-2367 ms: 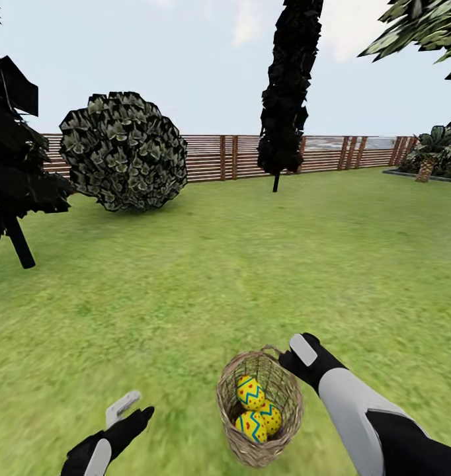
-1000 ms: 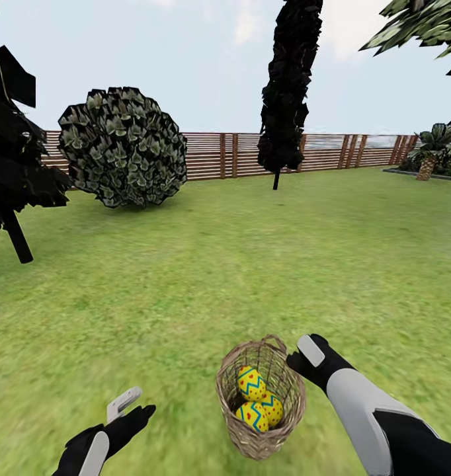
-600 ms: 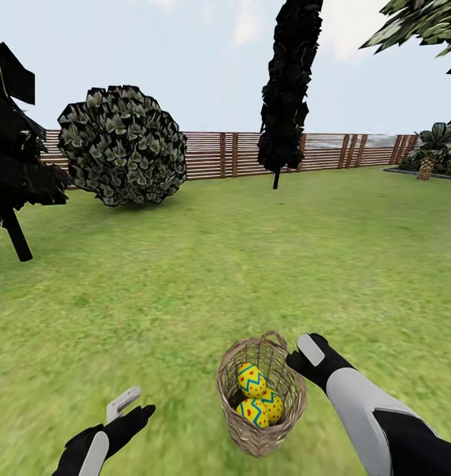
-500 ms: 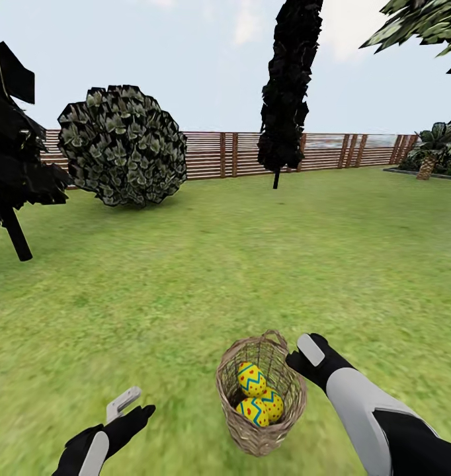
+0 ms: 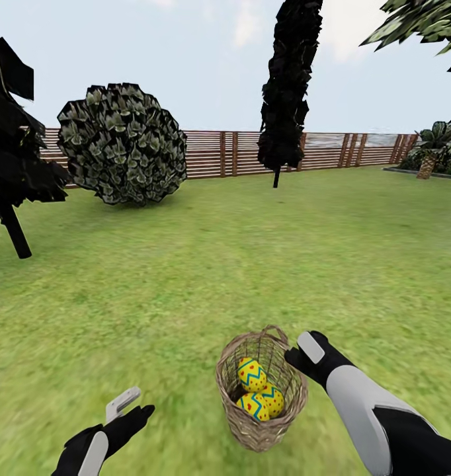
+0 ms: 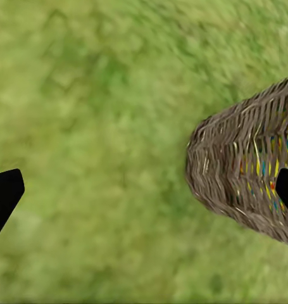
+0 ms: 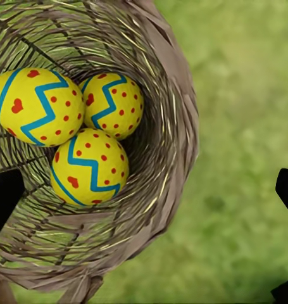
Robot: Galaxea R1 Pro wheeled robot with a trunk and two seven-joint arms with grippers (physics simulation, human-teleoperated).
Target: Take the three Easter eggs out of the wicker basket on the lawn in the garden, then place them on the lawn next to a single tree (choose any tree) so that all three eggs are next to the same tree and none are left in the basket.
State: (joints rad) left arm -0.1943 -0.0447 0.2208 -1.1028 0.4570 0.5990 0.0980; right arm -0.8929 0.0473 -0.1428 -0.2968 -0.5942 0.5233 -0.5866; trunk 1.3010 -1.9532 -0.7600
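The wicker basket [image 5: 262, 423] stands on the lawn [image 5: 252, 264] just ahead of me. Three yellow Easter eggs with blue zigzags and red spots lie in it: one on top [image 5: 252, 373], one right [image 5: 273, 399], one low [image 5: 253, 407]. The right wrist view looks straight into the basket [image 7: 175, 145] at the eggs [image 7: 90, 168]. My right gripper [image 5: 299, 354] hovers open by the basket's right rim, touching nothing. My left gripper [image 5: 134, 406] hangs open over grass to the basket's left; its wrist view shows the basket's side [image 6: 238, 164]. The tree is in view.
Two dark narrow cypress-like trees stand at the far middle [image 5: 285, 99] and the left edge [image 5: 10, 145]. A round leafy bush [image 5: 123, 142] sits before the slatted wooden fence [image 5: 239, 155]. A low palm-like plant [image 5: 429, 155] grows far right. Leafy branches [image 5: 424, 26] reach in above.
The whole picture has shifted slightly, so the camera moved. The basket now sits a little higher in view. Both grippers stay open and hold the same places.
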